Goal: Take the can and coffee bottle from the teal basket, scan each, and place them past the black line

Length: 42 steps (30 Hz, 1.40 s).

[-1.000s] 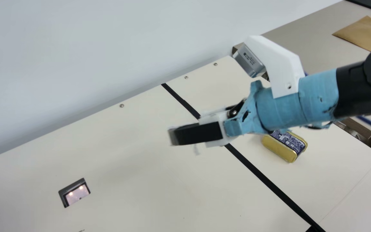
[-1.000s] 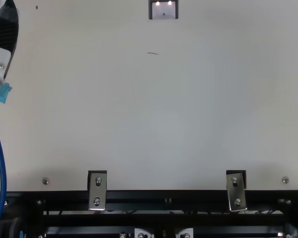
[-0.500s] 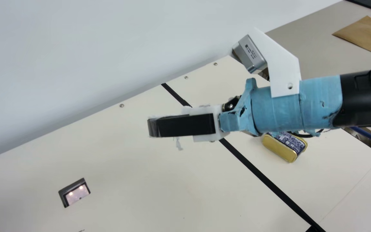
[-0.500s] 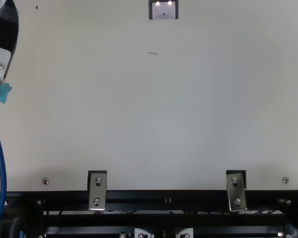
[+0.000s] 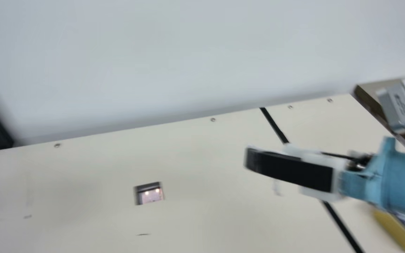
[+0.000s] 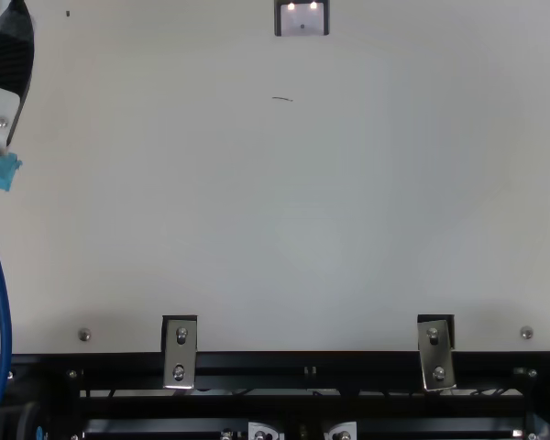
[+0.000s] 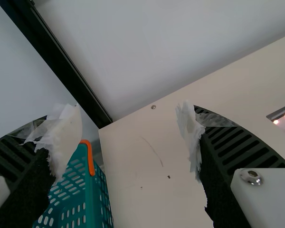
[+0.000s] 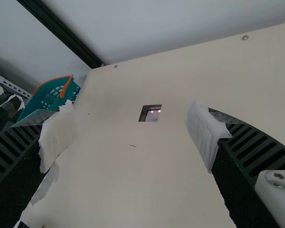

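Past the black line (image 5: pixel 274 124), toward the worktop's (image 5: pixel 202 218) right edge: one can (image 5: pixel 396 230), presumably finished. Right gripper (image 8: pixel 130 135): spread, empty. Left gripper (image 7: pixel 128 137): likewise. Neck camera: newly swung left, suggesting bottle is next. Basket (image 7: pixel 94 199): beside left edge.

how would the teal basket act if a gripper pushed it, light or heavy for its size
The teal basket is probably light for its size, as its walls are full of slots. Those plastic-looking walls may flex a little under a push. It seems more apt to slide than roll, since its sides look fairly flat.
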Available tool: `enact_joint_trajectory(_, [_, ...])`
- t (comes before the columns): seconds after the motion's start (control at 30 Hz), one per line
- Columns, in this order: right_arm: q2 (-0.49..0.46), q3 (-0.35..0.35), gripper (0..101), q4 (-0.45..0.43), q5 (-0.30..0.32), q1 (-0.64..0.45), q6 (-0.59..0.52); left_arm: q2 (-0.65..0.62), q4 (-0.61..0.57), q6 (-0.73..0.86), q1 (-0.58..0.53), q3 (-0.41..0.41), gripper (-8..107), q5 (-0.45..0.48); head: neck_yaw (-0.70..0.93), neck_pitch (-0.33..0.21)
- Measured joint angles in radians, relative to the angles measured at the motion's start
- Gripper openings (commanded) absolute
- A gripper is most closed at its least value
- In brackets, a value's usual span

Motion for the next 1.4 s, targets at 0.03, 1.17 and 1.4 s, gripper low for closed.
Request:
enact_joint_trajectory(0.03, [0.000, 0.000, 101, 0.000, 0.000, 0.000, 0.000, 0.000, 0.000, 0.000, 0.000, 0.000, 90, 0.000, 0.046, -0.005])
enact_joint_trajectory(1.17, [0.000, 0.000, 101, 0.000, 0.000, 0.000, 0.000, 0.000, 0.000, 0.000, 0.000, 0.000, 90, 0.000, 0.865, -0.005])
enact_joint_trajectory(1.4, [0.000, 0.000, 101, 0.000, 0.000, 0.000, 0.000, 0.005, 0.054, -0.054, -0.013, -0.020, 90, -0.028, 0.865, 0.000])
